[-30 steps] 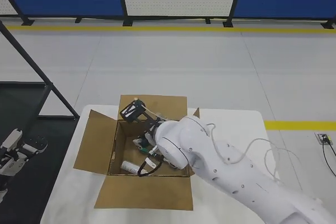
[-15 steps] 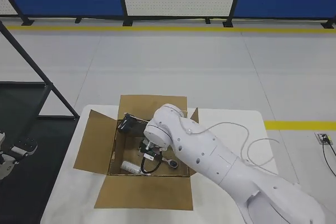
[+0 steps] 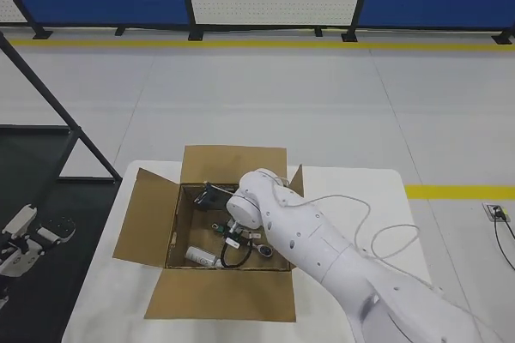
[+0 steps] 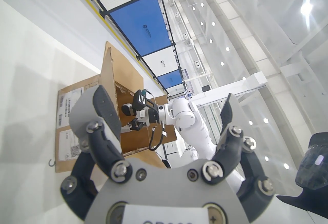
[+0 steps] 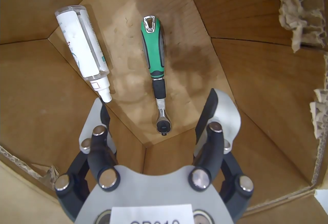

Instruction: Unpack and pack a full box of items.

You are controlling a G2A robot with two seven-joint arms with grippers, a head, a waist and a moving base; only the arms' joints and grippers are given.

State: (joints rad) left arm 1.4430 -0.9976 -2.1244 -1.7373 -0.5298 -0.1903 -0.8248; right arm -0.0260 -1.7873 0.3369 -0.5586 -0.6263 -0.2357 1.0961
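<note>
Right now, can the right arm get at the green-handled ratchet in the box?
Probably yes: the right gripper hangs open inside the box, directly over the ratchet, with nothing between; the bottle lies apart beside it.

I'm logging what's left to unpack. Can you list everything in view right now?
cardboard box: one, brown, flaps open, on the table
spray bottle: one, white and clear, lying on the box floor
ratchet wrench: one, green and black handle with a metal head, lying on the box floor beside the bottle, not touching it
table: one, white, under the box
black frame: one, standing on the floor left of the table
right hand: open, empty, inside the box above the two items
left hand: open, empty, off the table's left side
</note>
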